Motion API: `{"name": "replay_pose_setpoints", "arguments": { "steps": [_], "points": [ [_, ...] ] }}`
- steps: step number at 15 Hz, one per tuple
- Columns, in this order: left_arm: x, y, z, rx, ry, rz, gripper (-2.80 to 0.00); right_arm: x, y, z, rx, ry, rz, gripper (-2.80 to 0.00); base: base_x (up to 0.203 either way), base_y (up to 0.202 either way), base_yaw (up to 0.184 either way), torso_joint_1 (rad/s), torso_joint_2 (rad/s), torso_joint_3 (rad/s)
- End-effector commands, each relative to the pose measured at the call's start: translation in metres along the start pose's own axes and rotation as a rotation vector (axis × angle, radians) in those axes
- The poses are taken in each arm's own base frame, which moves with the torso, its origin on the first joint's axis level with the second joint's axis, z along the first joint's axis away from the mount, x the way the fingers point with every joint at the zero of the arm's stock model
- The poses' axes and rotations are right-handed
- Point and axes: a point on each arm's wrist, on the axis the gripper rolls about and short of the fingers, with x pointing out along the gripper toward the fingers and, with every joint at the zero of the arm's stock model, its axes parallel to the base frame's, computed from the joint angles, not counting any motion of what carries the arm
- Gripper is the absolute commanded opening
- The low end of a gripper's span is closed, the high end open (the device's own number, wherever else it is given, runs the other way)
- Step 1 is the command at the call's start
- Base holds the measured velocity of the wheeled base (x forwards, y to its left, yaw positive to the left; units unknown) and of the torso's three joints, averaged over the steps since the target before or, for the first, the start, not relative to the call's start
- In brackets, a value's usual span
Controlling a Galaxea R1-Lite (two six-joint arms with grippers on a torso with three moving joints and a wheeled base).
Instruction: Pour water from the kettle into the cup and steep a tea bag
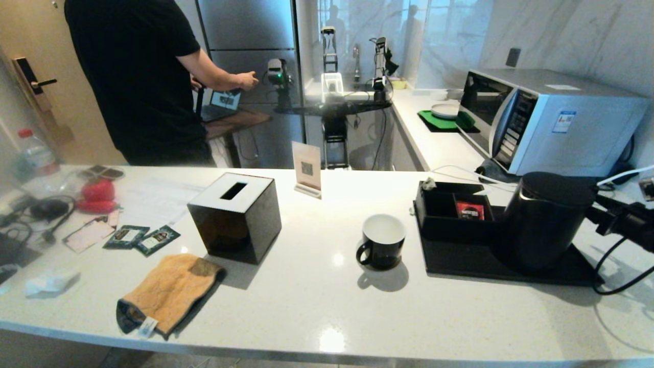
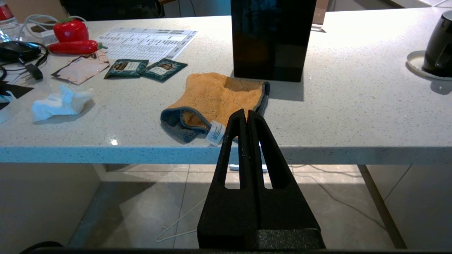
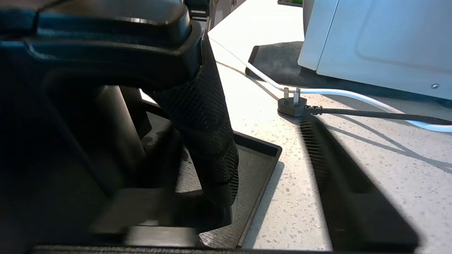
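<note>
1. The right gripper (image 3: 268, 197) sits at the kettle's handle (image 3: 201, 141), at the right end of the desk (image 1: 317, 306). One finger (image 3: 353, 197) shows out on the free side with clear desk between it and the handle, so the jaws stand apart and nothing is clamped yet; the other finger I cannot make out.

2. The handle is the place to take hold: a stiff loop with a mesh-textured face that should resist slipping. A grip high on it, near the lid, would likely steady the pour best.

3. The kettle (image 1: 546, 225) stands upright on a black tray (image 1: 460, 260). It is tall and rigid, probably heavy if it holds water, which cannot be seen. Expect it to swing about the grip when tipped.

4. The cup (image 1: 383, 248) stands just left of the tray, upright and empty, handle toward the robot's left. It is glossy, light and easy to knock.

5. The tea bag (image 1: 428, 184) looks to rest on the far left corner of the organiser (image 1: 434, 214): light, soft, small.

6. The left gripper (image 2: 246, 116) is parked above desk height near the front edge, fingers pressed together, empty.
</note>
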Motion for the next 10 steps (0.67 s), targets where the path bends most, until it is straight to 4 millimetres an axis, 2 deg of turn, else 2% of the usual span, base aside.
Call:
{"name": "replay_pose_setpoints", "arguments": {
  "steps": [1, 10],
  "points": [
    [0.0001, 0.0, 0.0001, 0.001, 0.001, -0.001, -2.8, -0.0001, 0.0005, 0.0022, -0.002, -0.007, 0.006, -2.8, 0.0, 0.0, 0.0, 0.0, 0.0, 0.0],
    [0.0, 0.0, 0.0, 0.001, 0.0, -0.001, -2.8, -0.0014, 0.002, 0.0043, -0.004, -0.008, 0.007, -2.8, 0.0, 0.0, 0.0, 0.0, 0.0, 0.0]
  ]
}}
